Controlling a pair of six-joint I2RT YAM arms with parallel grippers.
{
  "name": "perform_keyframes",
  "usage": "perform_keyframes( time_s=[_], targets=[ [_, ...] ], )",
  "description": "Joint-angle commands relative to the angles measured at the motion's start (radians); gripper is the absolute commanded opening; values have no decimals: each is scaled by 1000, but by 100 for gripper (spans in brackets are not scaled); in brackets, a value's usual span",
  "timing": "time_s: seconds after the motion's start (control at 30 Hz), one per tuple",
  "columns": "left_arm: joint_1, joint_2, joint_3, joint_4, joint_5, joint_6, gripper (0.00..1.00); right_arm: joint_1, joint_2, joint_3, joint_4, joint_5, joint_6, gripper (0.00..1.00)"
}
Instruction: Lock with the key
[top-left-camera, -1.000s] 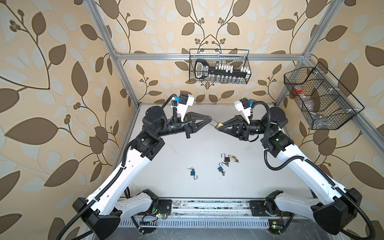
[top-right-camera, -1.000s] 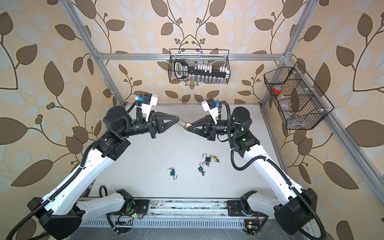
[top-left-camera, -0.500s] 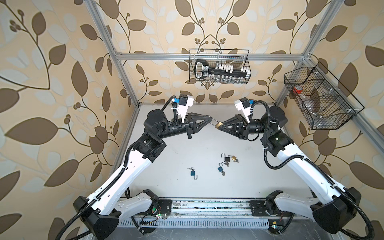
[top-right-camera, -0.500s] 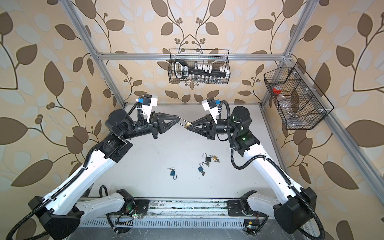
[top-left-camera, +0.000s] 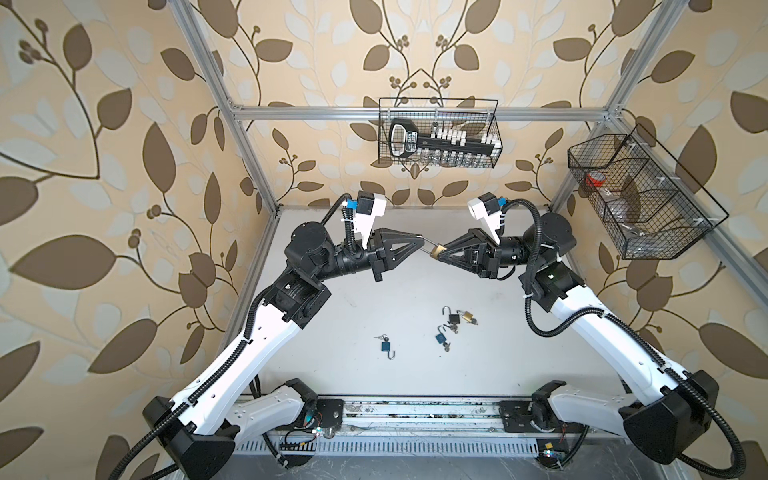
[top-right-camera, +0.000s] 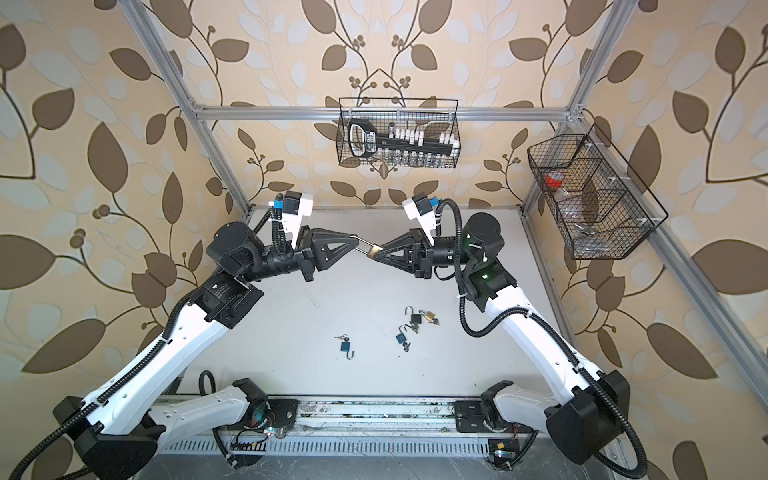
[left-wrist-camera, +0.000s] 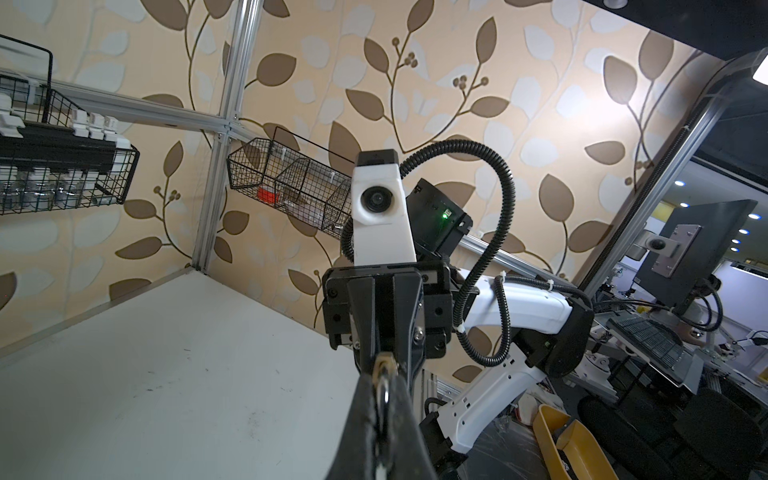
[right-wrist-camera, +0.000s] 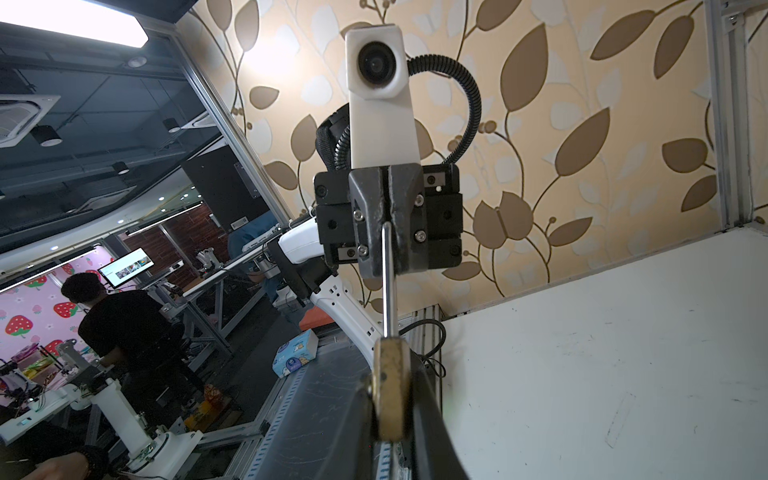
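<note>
A brass padlock (top-left-camera: 436, 250) (top-right-camera: 374, 250) hangs in the air above the table's back half, between the two grippers. My right gripper (top-left-camera: 441, 252) (right-wrist-camera: 392, 372) is shut on its brass body (right-wrist-camera: 390, 399). My left gripper (top-left-camera: 424, 240) (left-wrist-camera: 380, 384) is shut on its silver shackle (top-left-camera: 428, 244) (left-wrist-camera: 383, 399), which stands out of the body as a U-shaped bow (right-wrist-camera: 387, 282). The two grippers point at each other, tip to tip. No key shows on the held padlock. Small keys (top-left-camera: 379, 337) lie with the loose padlocks on the table.
Loose on the table's middle lie a blue padlock (top-left-camera: 385, 345), another blue one (top-left-camera: 439, 338), a black one (top-left-camera: 454, 319) and a brass one (top-left-camera: 467, 316). A wire basket (top-left-camera: 438, 133) hangs on the back wall, and a second basket (top-left-camera: 640, 199) hangs on the right wall.
The left arm's elbow has shifted a little toward the front. Both grippers stay on the padlock at the same spot.
</note>
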Motion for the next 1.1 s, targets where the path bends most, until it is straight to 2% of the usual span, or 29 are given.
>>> perform_keyframes(
  time_s=[0.0, 0.13, 0.37, 0.57, 0.67, 0.77, 0.83, 0.93, 1.03, 1.07],
  targets=[
    [-47, 38, -37, -178, 157, 68, 0, 19, 5, 76, 100, 75, 34, 0],
    [-67, 59, -30, -191, 187, 72, 0, 40, 22, 120, 35, 87, -21, 0],
    [-126, 84, -48, -206, 174, 82, 0, 69, 49, 166, 48, 88, -19, 0],
    [-142, 99, -42, -252, 160, 116, 0, 71, 40, 162, 65, 117, -28, 0],
    [-139, 59, -25, -307, 43, 143, 0, 72, 27, 144, 30, 111, -79, 0],
    [-120, -14, -21, -290, -74, 143, 0, 70, -19, 99, -118, 110, -254, 0],
    [-99, -60, -9, -274, -132, 138, 0, 66, -60, 34, -158, 102, -323, 0],
    [-89, -97, 18, -274, -176, 144, 0, 60, -102, -45, -145, 82, -330, 0],
    [-89, -93, 54, -300, -163, 153, 0, 59, -114, -85, -107, 62, -297, 0],
    [-89, -89, 62, -305, -157, 154, 0, 60, -116, -87, -107, 56, -296, 3]
  ],
)
